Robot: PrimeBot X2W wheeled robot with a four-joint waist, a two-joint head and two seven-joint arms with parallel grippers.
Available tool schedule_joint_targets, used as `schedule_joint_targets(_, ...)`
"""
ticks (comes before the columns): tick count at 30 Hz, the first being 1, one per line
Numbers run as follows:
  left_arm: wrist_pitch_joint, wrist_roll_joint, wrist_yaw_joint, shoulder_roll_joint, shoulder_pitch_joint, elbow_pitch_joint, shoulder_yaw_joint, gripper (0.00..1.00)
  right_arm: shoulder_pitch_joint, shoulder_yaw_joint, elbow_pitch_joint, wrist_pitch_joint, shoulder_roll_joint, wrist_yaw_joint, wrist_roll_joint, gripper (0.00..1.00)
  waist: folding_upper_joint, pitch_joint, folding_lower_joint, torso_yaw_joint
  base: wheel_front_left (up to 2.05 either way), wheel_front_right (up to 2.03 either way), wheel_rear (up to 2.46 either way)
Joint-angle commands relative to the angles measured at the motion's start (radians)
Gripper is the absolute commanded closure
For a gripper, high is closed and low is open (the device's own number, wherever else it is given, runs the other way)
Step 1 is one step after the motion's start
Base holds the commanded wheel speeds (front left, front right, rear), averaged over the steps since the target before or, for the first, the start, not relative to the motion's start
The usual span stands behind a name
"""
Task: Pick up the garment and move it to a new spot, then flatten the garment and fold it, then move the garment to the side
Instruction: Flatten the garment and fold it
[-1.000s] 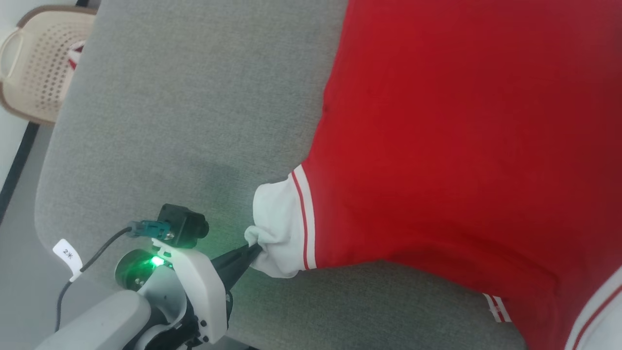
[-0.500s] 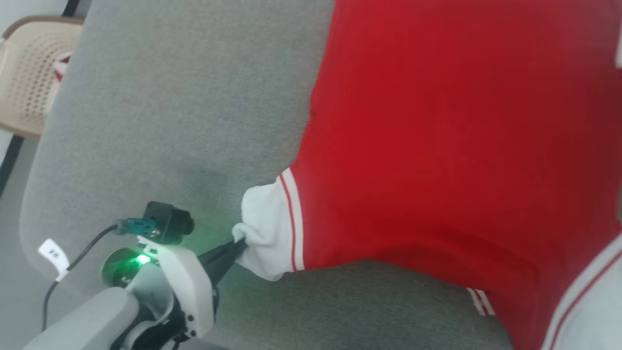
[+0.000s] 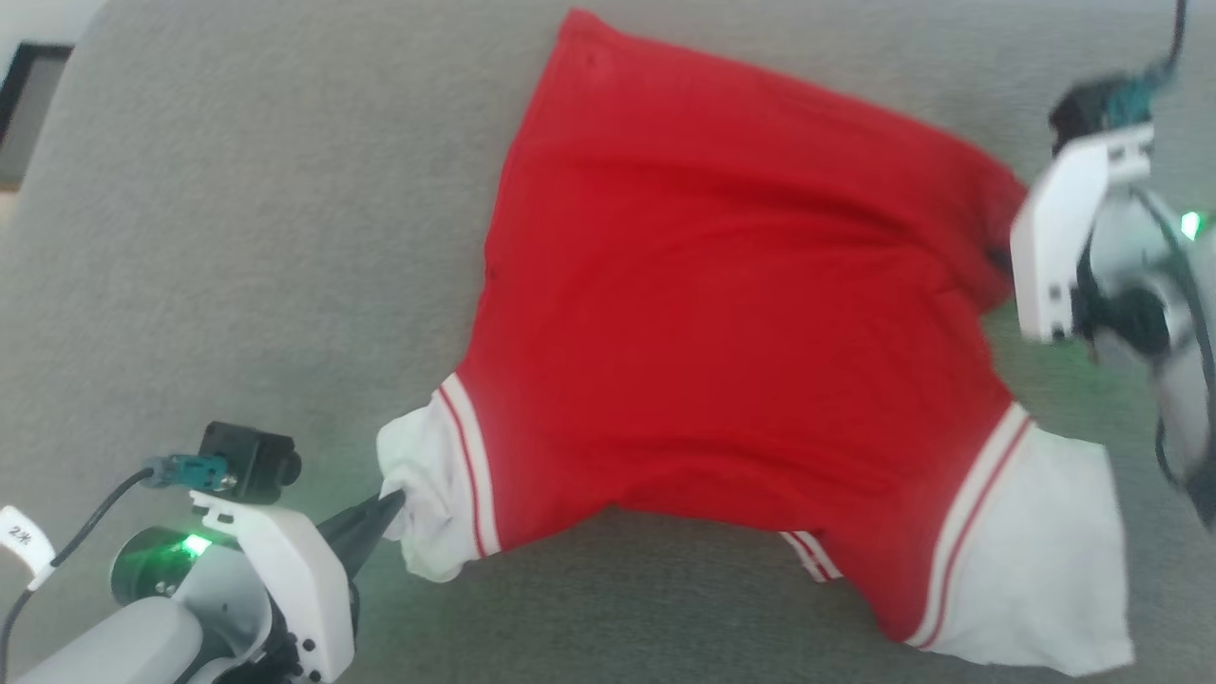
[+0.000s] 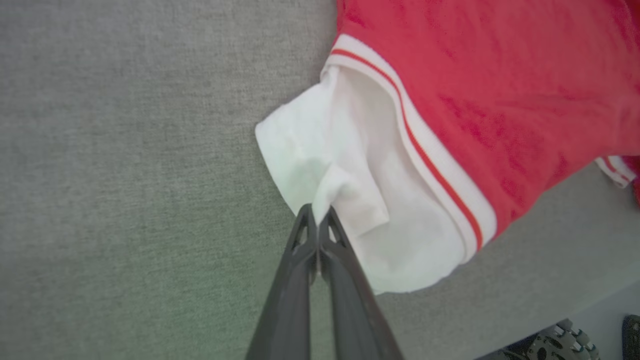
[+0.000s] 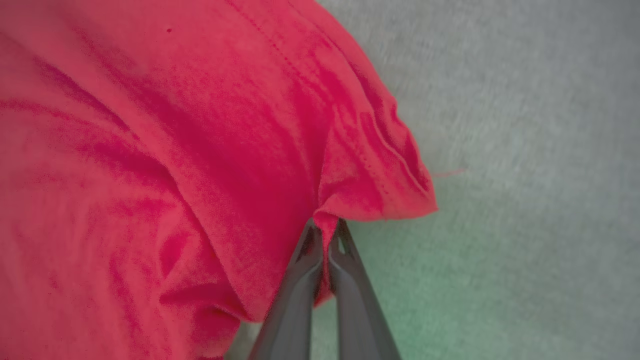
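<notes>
Garment (image 3: 722,361) — sleeve (image 4: 350,165) in left pincer (image 4: 318,214)

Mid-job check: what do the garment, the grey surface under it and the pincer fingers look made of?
The garment: soft matte knit, probably cotton jersey; it creases and bunches where pinched. The grey surface: matte woven upholstery-like cloth, fine flecked weave. The left pincer fingers: dark, smooth, faintly satin, with cut-outs near the tips; hard plastic or rubber, cannot tell which.

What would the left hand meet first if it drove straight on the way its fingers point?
The left hand pinches the garment's white sleeve at its tips, so that sleeve comes first; past it, probably the striped trim.
</notes>
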Motion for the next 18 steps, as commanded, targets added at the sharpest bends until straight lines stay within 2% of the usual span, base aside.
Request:
schedule_joint_targets(1,0.002,-0.01,0.01,0.009,0.016,-0.008,0.006,1.0,0.076,0.014,-0.051,0.014,-0.03,-0.001,0.036,1.0,0.0,-0.038,0.0,-0.046,0.0,0.0,0.0)
schedule_joint_targets(4,0.006,-0.016,0.022,0.027,0.026,-0.024,0.011,1.0,0.215,0.018,-0.205,0.023,-0.085,-0.001,0.104,1.0,0.0,-0.053,0.0,-0.073,0.0,0.0,0.0)
schedule_joint_targets(9,0.004,-0.025,0.037,0.051,0.043,-0.044,0.02,1.0,0.452,-0.034,-0.406,0.048,-0.115,-0.001,0.138,1.0,0.0,-0.072,0.0,-0.106,0.0,0.0,0.0)
schedule_joint_targets(14,-0.004,-0.024,0.04,0.069,0.061,-0.056,0.025,1.0,0.672,-0.118,-0.554,0.085,-0.085,-0.001,0.113,1.0,0.0,-0.078,0.0,-0.126,0.0,0.0,0.0)
schedule_joint_targets(18,-0.012,-0.028,0.035,0.075,0.069,-0.06,0.029,1.0,0.793,-0.202,-0.603,0.079,-0.02,-0.001,0.054,1.0,0.0,-0.079,0.0,-0.133,0.0,0.0,0.0)
